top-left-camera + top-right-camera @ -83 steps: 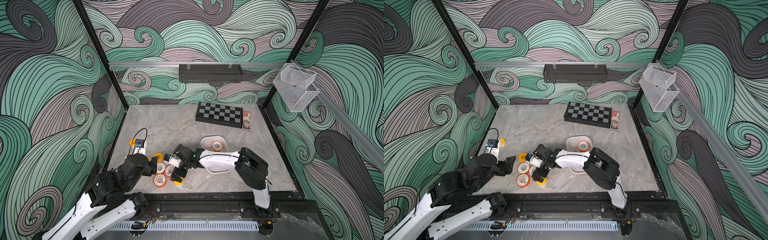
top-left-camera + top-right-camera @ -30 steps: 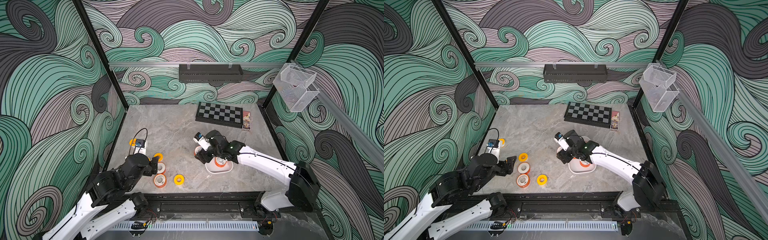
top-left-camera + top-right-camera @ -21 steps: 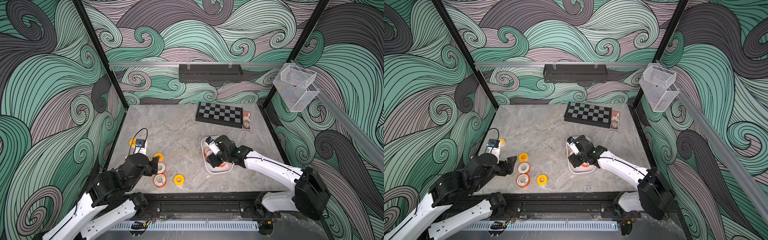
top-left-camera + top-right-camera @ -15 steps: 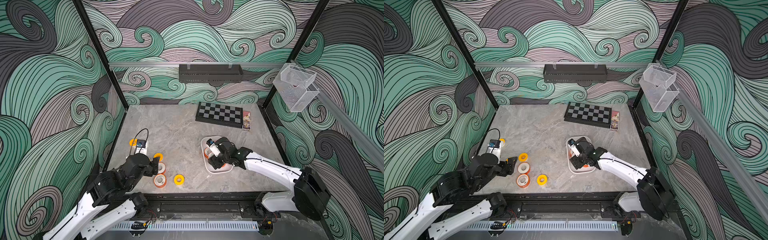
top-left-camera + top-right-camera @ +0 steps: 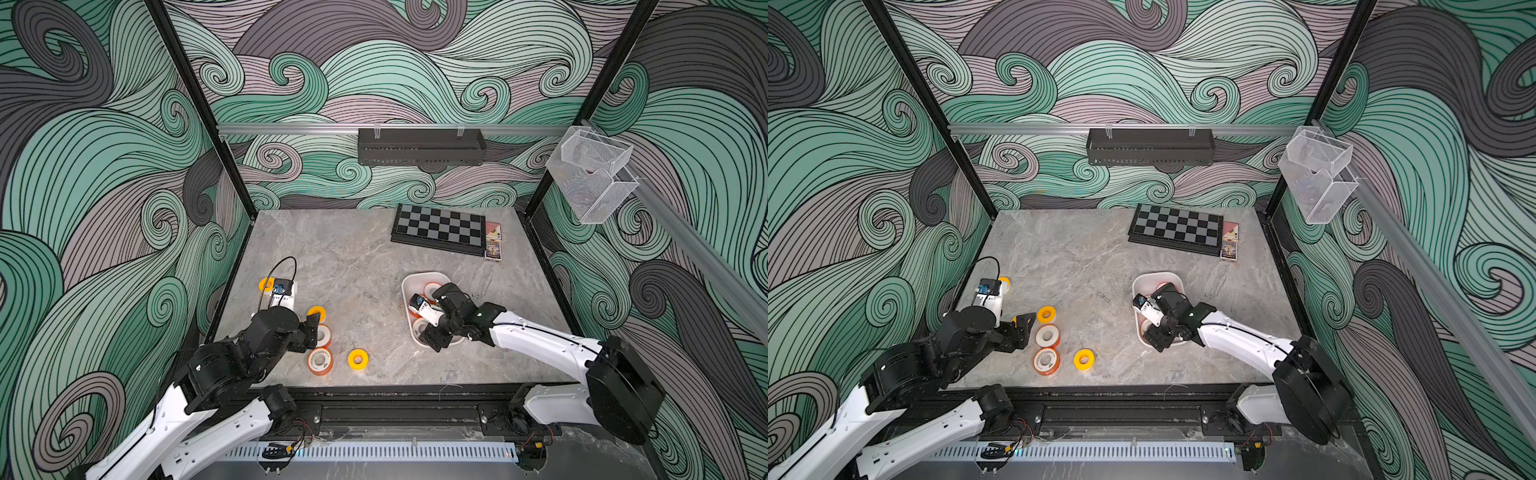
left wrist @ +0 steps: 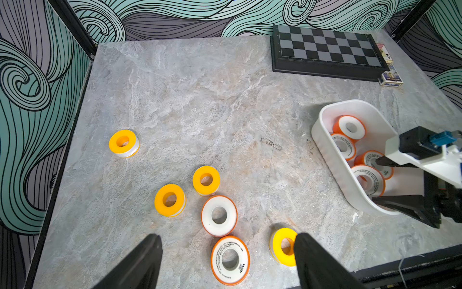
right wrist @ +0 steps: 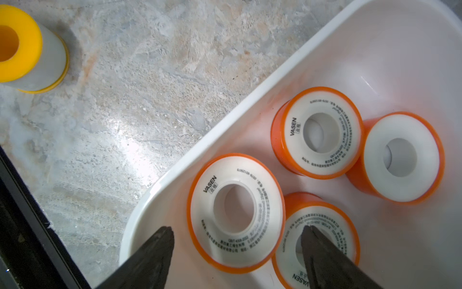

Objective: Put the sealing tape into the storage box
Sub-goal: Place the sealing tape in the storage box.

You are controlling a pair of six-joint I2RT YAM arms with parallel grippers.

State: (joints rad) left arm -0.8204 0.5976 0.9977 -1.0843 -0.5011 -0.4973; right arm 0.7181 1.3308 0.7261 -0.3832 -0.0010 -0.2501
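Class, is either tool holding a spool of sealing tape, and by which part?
Nothing is held. The right tool stands open over a spool lying in the storage box; the left tool is open and empty.

My marble table (image 5: 353,257) had a chessboard (image 5: 438,228) at the far end, card pack (image 5: 493,249) just beside it. Nearer me sat the storage box (image 6: 325,147), four yellow spools (image 6: 170,200) and two orange-rimmed ones (image 6: 219,215).

Folded chessboard (image 5: 438,227), card pack (image 5: 493,247) just beside it; black perforated bin (image 5: 419,147) and clear mesh baskets (image 5: 590,174) on rails.
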